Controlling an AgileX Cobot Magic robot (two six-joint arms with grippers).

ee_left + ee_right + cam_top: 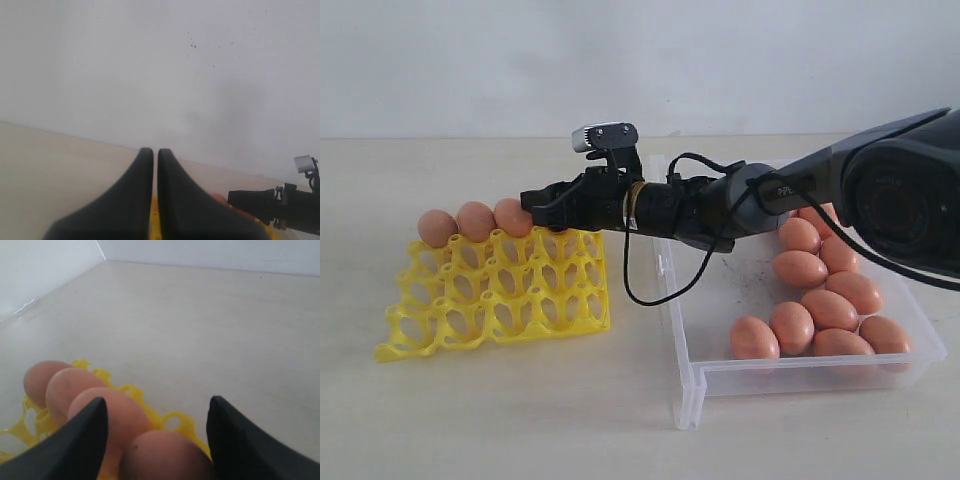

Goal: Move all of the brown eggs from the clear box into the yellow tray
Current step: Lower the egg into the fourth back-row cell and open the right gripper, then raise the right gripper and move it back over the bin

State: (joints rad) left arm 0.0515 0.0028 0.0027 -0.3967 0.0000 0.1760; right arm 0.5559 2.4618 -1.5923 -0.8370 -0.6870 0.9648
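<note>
Four brown eggs (90, 400) in far row of yellow tray (470, 320), right gripper (157, 402) spread wide around the last one.

Nearest, at right on table (520, 430): clear box (692, 385), roughly ten more eggs bunched toward its right side (a few hidden behind the arm, so exact count unclear), dark scuffs on bare floor at left. Left of box, near but apart: tray, eggs only along the far row. Right arm reaching from the right across the box to tray's far right corner; fingers either side of fourth egg (167, 455) seated in cup next to corner one, jaws apart, not clamped on it. Left gripper (155, 151) seen only in its wrist view: fingers drawn together, thin slit between, nothing held, bit of yellow showing beneath. Farthest back: plain pale wall.
</note>
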